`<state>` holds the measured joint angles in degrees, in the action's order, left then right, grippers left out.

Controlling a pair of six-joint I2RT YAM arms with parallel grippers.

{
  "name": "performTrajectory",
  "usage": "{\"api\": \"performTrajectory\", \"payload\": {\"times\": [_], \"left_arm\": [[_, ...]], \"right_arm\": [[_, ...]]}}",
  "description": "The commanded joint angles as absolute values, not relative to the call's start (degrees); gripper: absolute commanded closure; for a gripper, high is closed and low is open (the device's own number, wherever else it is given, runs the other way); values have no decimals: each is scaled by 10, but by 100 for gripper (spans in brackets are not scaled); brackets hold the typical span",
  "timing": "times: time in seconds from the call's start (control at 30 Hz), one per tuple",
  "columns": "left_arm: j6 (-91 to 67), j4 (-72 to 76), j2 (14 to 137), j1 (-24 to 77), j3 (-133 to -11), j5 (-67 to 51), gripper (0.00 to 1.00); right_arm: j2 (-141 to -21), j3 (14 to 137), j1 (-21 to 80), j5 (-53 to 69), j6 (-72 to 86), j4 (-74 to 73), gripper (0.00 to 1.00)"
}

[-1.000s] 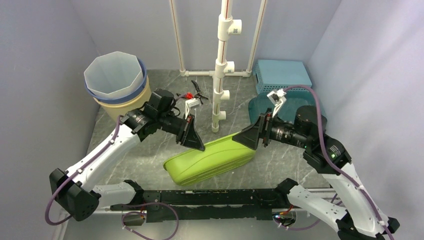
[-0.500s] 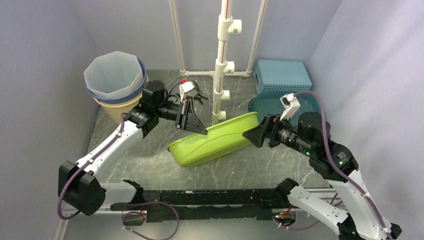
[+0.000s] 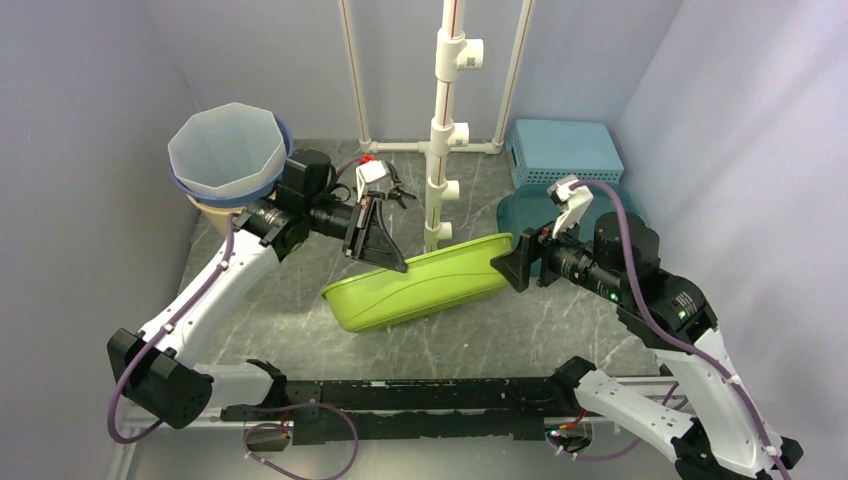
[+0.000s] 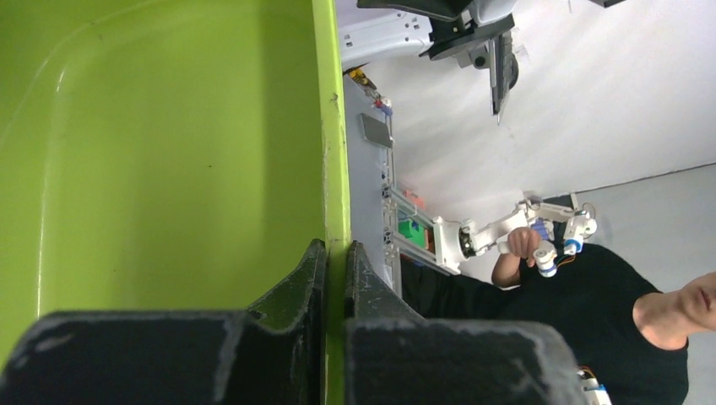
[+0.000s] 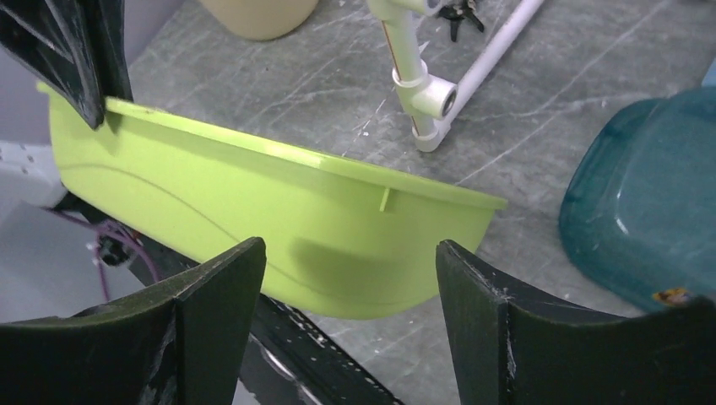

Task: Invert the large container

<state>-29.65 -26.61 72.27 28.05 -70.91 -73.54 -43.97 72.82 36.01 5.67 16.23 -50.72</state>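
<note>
The large container [image 3: 420, 285] is a long lime-green tub held lengthwise between my two arms. Its rim faces the back and its outer wall faces the camera. My left gripper [image 3: 385, 255] is shut on the rim near the middle of the tub's long side. The left wrist view shows the green edge [image 4: 335, 169] pinched between the two black fingers, with the left gripper [image 4: 335, 249] at the bottom. My right gripper [image 3: 508, 268] stands open just off the tub's right end. In the right wrist view the container [image 5: 295, 228] lies beyond the right gripper [image 5: 350, 253], whose fingers touch nothing.
Stacked buckets [image 3: 230, 160] stand at the back left behind my left arm. A white pipe stand [image 3: 445, 130] rises at the back centre, with a small black and red tool [image 3: 385, 185] beside it. A teal tub [image 3: 560, 215] and blue basket [image 3: 563, 148] sit at the right.
The green container is still on its side, rim to the back, and it has been carried back and up by my left gripper. My right gripper has shifted slightly right, clear of the tub's end.
</note>
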Motion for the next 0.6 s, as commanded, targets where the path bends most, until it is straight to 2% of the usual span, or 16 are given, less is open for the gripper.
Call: {"api": "performTrajectory", "payload": {"times": [0.0,0.1,0.3,0.47,0.57], "left_arm": [[-195,-379,725,279,-770,-760,97],[-175,-409,727,279,-783,-767,97],[-115,-490,730,279,-815,-775,98],[-97,-521,732,279,-835,-779,97],[-84,-536,734,280,-844,-784,97]], "right_arm": [[-451,755,359,138,21,-473,24],[-454,772,359,198,-51,-469,25],[-475,796,359,241,-145,-504,27],[-503,809,359,318,-194,-530,37],[-508,799,359,321,-204,-510,45]]}}
